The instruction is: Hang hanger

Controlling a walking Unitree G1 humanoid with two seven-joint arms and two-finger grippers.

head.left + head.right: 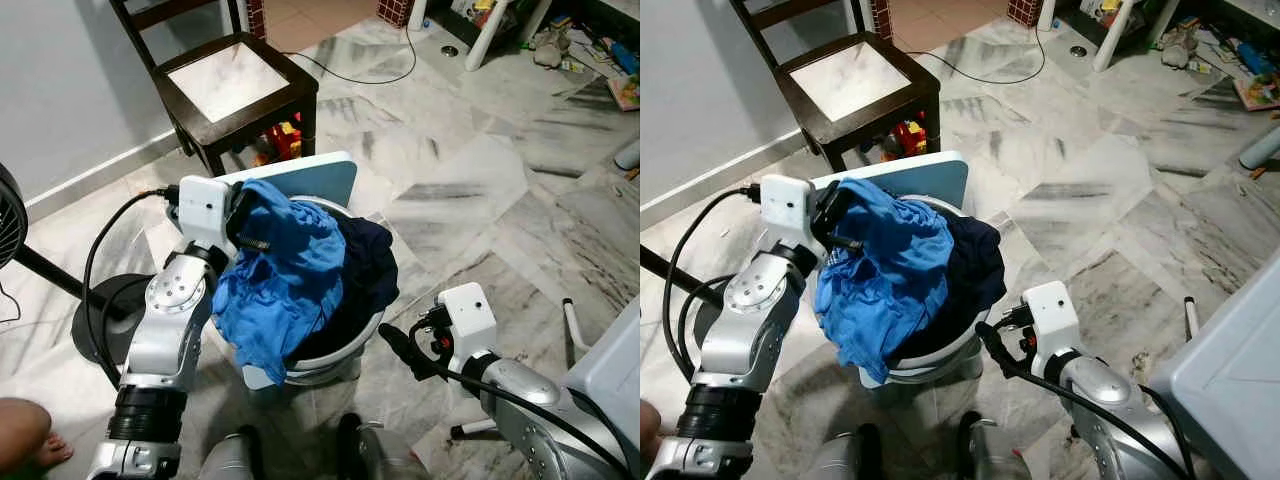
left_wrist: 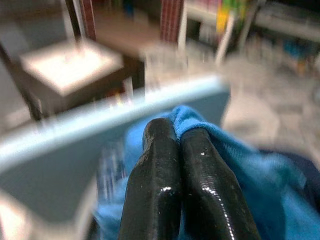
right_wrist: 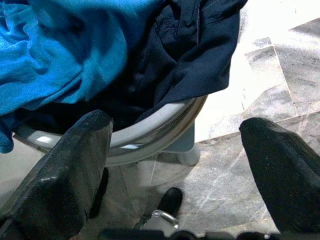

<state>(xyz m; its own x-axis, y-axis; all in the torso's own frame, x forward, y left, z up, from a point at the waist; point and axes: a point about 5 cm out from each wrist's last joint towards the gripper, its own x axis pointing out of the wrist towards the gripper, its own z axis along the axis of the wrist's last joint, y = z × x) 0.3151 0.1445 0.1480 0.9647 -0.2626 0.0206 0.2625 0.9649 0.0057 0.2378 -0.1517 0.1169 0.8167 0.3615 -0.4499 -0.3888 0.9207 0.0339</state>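
A white laundry basket (image 1: 345, 352) stands on the marble floor, heaped with a bright blue garment (image 1: 290, 270) and a navy garment (image 1: 368, 268). My left gripper (image 2: 172, 131) is at the top left of the heap, shut on a fold of the blue garment, which is pinched at its fingertips. My right gripper (image 1: 397, 347) hovers low beside the basket's right rim, open, with nothing between its fingers (image 3: 75, 165). The navy garment (image 3: 190, 55) hangs over the rim in the right wrist view.
A light blue panel (image 1: 322, 176) leans behind the basket. Behind it stands a dark wooden chair (image 1: 232, 88) with toys beneath. A fan base (image 1: 100, 318) and cables lie left, a person's foot (image 1: 25, 435) bottom left, a white box (image 1: 615, 385) right.
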